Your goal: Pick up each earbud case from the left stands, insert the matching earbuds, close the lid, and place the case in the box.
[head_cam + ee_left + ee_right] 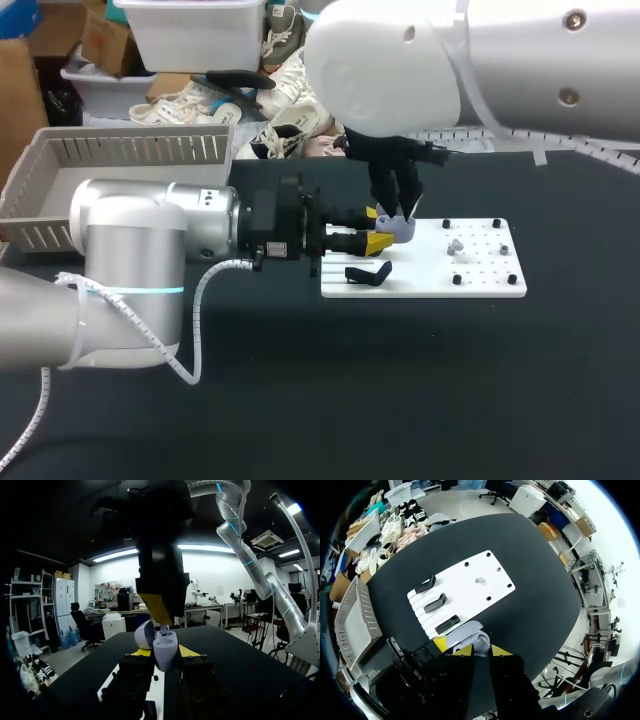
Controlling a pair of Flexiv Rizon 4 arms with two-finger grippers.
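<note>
Lavender case (165,649), lid open, clamped in left gripper (377,242); right gripper (481,651) directly above, grip indeterminate; lid-closing and transfer to box (130,150) outstanding.

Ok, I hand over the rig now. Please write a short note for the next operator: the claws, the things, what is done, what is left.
Left claw: shut on the open case, held over the board.
Right claw: shut on an earbud, directly above the case's opening.
Second earbud lies on the board. The three stands are empty. Box sits at the far left; I see no case in it.
Done: case picked up, lid open.
Left: seat this earbud, then the second, close the lid, put the case in the box.
</note>
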